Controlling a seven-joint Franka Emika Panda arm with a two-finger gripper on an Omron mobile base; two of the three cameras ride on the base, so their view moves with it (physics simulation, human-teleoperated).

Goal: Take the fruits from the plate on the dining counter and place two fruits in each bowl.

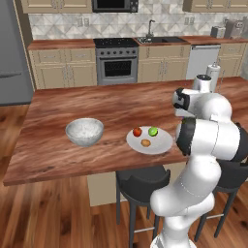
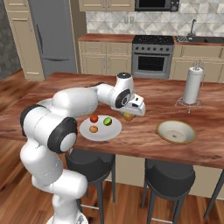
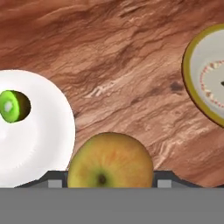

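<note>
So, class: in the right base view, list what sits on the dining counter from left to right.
Plate with red fruit, orange fruit and green fruit → yellow-green fruit held at the gripper → beige bowl → paper towel holder.

Kitchen backdrop: steel oven (image 1: 116,64) centre of back wall, microwave (image 1: 115,5) above it. Beige cabinets (image 1: 63,68) w/ brown worktop either side, sink and faucet (image 1: 151,35) to the right, white dishwasher (image 1: 203,58) beyond. Grey patterned tile backsplash (image 1: 63,25). Grey fridge (image 2: 52,37) far left. Wood plank floor (image 1: 43,213). Dark stools (image 2: 168,177) under the counter. Paper towel holder (image 2: 192,85) upright on top.
</note>
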